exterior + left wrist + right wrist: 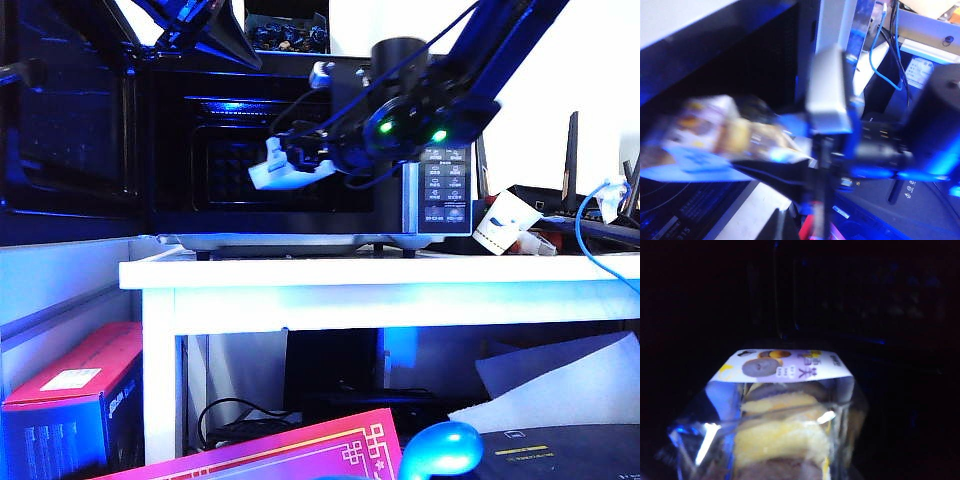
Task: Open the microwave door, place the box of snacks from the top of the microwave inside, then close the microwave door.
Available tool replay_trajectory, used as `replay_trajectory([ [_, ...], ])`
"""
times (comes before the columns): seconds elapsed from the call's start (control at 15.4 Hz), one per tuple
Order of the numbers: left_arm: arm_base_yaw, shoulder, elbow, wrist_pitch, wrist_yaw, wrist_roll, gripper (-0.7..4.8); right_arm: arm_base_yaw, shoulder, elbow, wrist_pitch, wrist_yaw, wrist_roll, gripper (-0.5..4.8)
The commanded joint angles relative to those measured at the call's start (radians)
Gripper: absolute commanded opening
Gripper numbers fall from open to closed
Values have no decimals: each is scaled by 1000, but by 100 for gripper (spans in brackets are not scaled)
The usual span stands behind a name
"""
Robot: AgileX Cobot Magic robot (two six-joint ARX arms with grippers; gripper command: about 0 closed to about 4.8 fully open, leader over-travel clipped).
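The microwave [442, 185] stands on the white table [400, 272]. Its microwave door [60, 120] is swung wide open to the left, and the dark cavity [215, 160] shows. My right gripper [312, 162] is shut on the box of snacks [278, 170], holding it in the air at the cavity's mouth. In the right wrist view the box of snacks [785, 410] is clear plastic with a white label and yellow cakes inside, facing the dark oven. The left wrist view shows the box of snacks [725, 135], blurred. My left gripper [215, 35] is a dark shape at the microwave's top left; its jaws are unreadable.
A black box with dark blue contents [286, 30] sits on top of the microwave. To the right of the microwave lie a white carton [505, 222], a blue cable [590, 230] and a router antenna [572, 150]. Red boxes [70, 385] stand under the table.
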Motion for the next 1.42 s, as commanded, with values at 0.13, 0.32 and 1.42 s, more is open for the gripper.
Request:
replay_trajectory([
  [0.13,0,-5,2,13,7,-3,-6,7,95,136,-2,2,15,252],
  [0.32,0,-5,2,24,6,-3,-6,7,209,332,-108,2,29,252],
  [1.42,0,-5,2,30,5,-6,-6,63,281,487,-167,137,-55,252],
])
